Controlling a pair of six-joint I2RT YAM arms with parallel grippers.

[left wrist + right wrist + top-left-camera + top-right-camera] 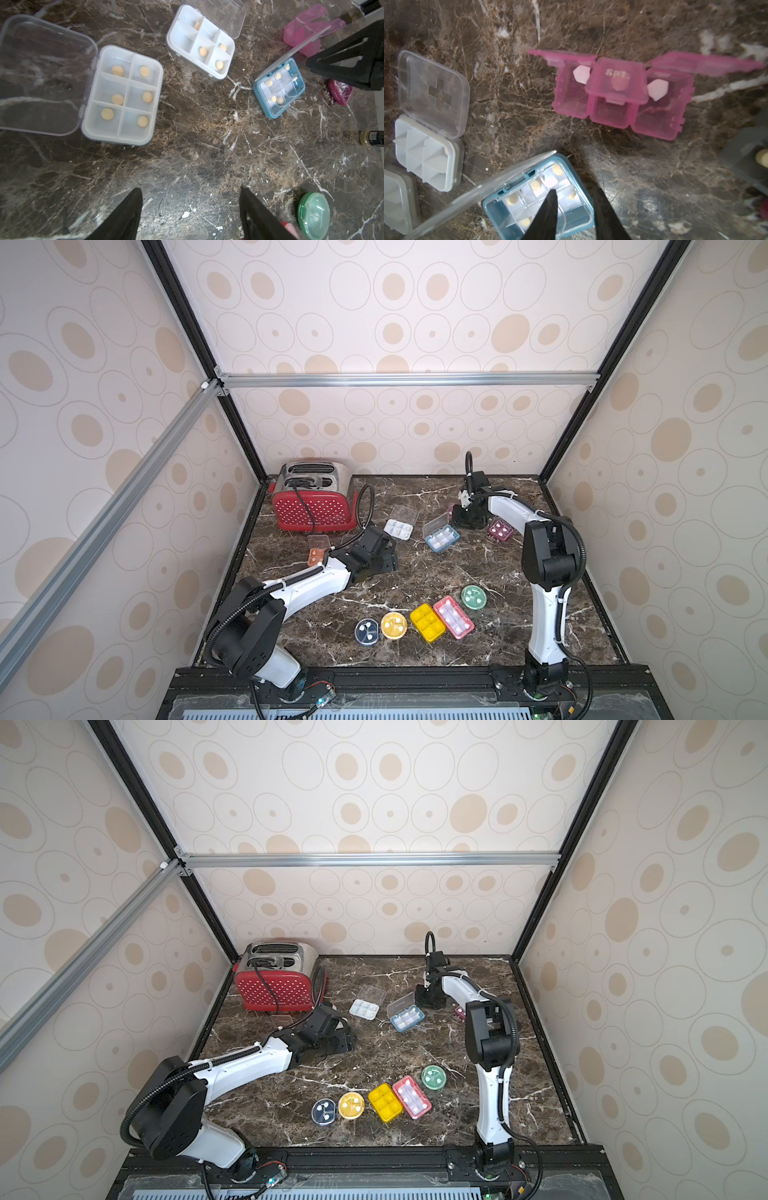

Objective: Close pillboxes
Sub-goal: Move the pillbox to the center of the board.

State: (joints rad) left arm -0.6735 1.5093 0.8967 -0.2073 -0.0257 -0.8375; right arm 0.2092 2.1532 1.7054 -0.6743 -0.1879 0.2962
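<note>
My left gripper hangs open over bare marble, nothing between its fingers. Ahead of it lie a translucent pillbox with its clear lid flat open, a white pillbox with its lid up, and a blue pillbox with its lid ajar. My right gripper is narrowed but still gapped, with one finger over the blue pillbox and the other beyond its wall. It grips nothing that I can see. Further on, a pink pillbox has two flaps open and its middle flap down.
A red dotted toaster stands at the back left. Closed round and rectangular pillboxes line the front, from blue to green. A maroon pillbox sits by the right arm and an orange one behind the left arm.
</note>
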